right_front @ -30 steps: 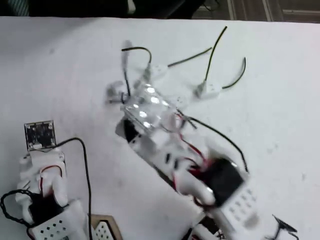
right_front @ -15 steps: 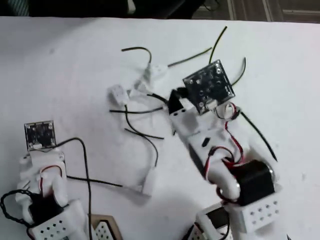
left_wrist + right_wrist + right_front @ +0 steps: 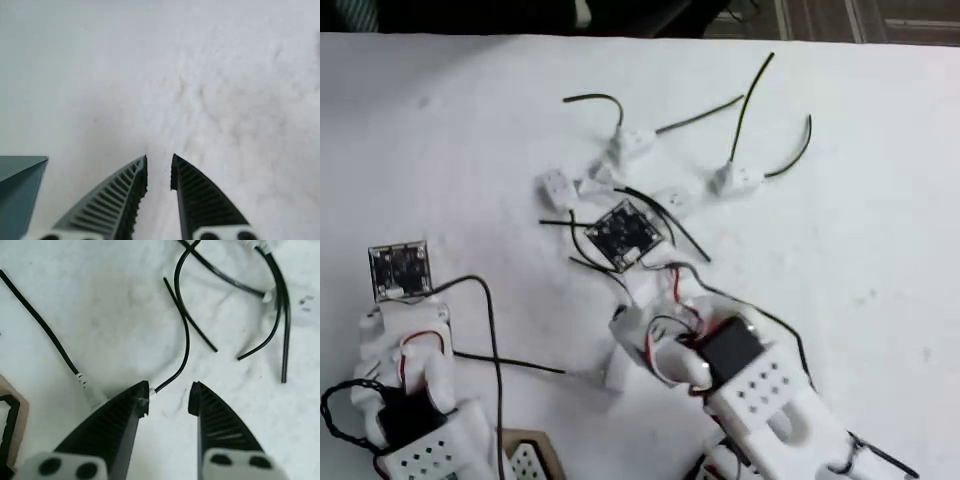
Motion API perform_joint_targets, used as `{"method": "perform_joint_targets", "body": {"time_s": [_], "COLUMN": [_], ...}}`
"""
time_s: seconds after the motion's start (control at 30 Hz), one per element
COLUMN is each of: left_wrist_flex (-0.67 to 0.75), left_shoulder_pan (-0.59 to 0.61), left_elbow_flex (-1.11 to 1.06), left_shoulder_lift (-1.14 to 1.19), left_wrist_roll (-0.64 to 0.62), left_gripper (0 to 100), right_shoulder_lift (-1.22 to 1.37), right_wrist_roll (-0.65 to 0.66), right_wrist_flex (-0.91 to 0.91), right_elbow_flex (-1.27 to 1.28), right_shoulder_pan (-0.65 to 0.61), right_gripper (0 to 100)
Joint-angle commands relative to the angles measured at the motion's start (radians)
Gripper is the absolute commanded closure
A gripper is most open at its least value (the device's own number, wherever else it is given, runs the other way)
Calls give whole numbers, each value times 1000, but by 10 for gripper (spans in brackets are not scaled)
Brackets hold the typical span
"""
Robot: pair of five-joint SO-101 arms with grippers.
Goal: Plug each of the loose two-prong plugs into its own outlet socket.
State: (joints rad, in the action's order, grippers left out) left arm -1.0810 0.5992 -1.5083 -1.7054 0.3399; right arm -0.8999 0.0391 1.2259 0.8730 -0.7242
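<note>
the right gripper [image 3: 167, 392] hangs with its jaws apart over a thin black wire [image 3: 188, 340], so it may pinch the wire, miss the white plug [image 3: 87, 390] beside it and drag things away.

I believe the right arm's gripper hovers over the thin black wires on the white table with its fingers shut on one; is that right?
Not quite: the right wrist view shows the right arm's gripper over the thin black wires on the white table with its fingers open, gripping nothing.
</note>
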Motion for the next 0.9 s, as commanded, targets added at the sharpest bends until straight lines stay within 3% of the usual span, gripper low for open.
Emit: {"method": "perform_joint_targets", "body": {"time_s": [0.0,0.17,0.37,0.63,0.87], "left_wrist_flex": [14,14,18,18,18], "left_shoulder_pan": [5,5,5,5,5], "left_elbow_flex": [6,6,-5,-5,-5], "left_shoulder_lift": [-7,-7,-7,-7,-7], "left_wrist_roll": [8,8,8,8,8], "left_gripper": [899,899,899,899,899], "right_shoulder_lift": [122,412,671,763,831], "right_wrist_roll": [-98,-247,-315,-399,-408], "right_wrist_flex": [-13,-7,-7,-12,-13], "right_elbow_flex": [-3,-115,-247,-288,-290], "right_shoulder_pan": [-13,-13,-24,-127,-136], "right_gripper": [861,810,804,804,804]}}
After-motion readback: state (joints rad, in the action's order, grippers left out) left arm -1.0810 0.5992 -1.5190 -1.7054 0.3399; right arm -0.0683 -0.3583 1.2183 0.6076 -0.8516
